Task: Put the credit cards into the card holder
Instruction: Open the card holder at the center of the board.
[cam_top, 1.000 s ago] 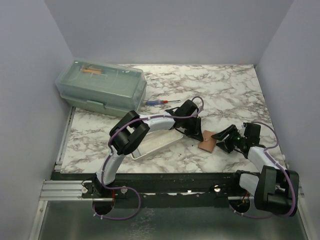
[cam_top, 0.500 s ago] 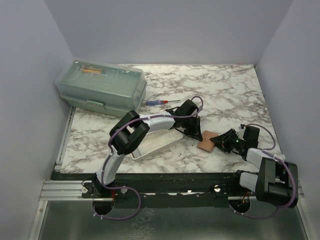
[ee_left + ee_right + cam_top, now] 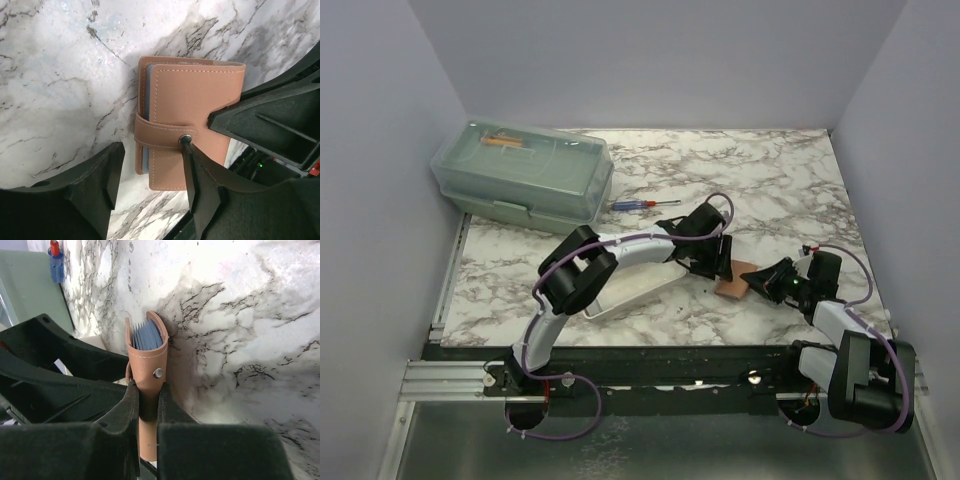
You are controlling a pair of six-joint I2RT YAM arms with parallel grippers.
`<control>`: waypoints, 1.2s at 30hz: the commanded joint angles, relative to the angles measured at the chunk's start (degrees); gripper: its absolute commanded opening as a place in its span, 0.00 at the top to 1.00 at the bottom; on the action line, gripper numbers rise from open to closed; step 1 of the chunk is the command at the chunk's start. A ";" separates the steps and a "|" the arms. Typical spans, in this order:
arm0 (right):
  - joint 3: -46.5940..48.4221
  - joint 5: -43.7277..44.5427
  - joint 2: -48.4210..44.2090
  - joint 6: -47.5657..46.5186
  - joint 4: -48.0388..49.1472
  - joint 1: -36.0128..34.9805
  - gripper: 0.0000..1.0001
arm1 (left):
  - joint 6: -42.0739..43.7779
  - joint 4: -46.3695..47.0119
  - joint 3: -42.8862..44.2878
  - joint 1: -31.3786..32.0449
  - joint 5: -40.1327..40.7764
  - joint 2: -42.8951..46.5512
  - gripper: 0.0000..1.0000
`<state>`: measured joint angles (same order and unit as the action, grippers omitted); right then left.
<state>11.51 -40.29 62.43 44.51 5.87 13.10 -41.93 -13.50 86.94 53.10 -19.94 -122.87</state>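
You are near the start, by the look of it. The holder (image 3: 731,284) lies face up on the marble table (image 3: 770,190), right of centre, between the two arms. I cannot tell whether it rests on the table or is lifted just clear.

The right gripper (image 3: 148,390) is clamped on the holder's right end, its fingers pinching the two covers together. From that wrist view you look into the far end of the holder, where the thin, empty blue-grey sleeves show between the covers. From the left wrist view a thin blue edge shows along the holder's left side, but that is the holder's own sleeves, not cards.

The strap wraps over the front cover and its stud sits on the cover. It looks fastened, though you cannot be sure the snap is pressed home.

The left gripper (image 3: 152,150) hovers over the holder with its fingers apart, holding nothing. One fingertip is right at the stud.

No loose card shows on the table in the top view. The left arm covers much of the white tray (image 3: 625,297), so you cannot tell whether any card is there.

What seems left: undo the strap, open the holder, then put the cards in.
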 commanded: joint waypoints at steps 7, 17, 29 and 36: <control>1.79 0.92 -0.95 -1.18 -3.33 -0.67 1.00 | 5.31 -8.51 9.19 5.03 17.37 -0.63 0.46; 2.33 1.93 -1.99 -1.26 -4.87 -0.82 1.00 | 5.72 -12.53 12.34 6.32 17.99 -3.57 0.60; 2.90 3.34 -2.32 -1.42 -5.78 -0.80 1.00 | 6.59 -15.91 13.26 7.54 19.51 -5.61 0.61; 3.57 4.66 -3.25 -1.61 -7.93 -0.82 1.00 | 9.14 -17.38 12.03 6.66 20.79 -4.76 0.82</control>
<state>13.15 -37.93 60.38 43.44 0.25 12.38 -35.90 -24.99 99.74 60.07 -1.17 -125.86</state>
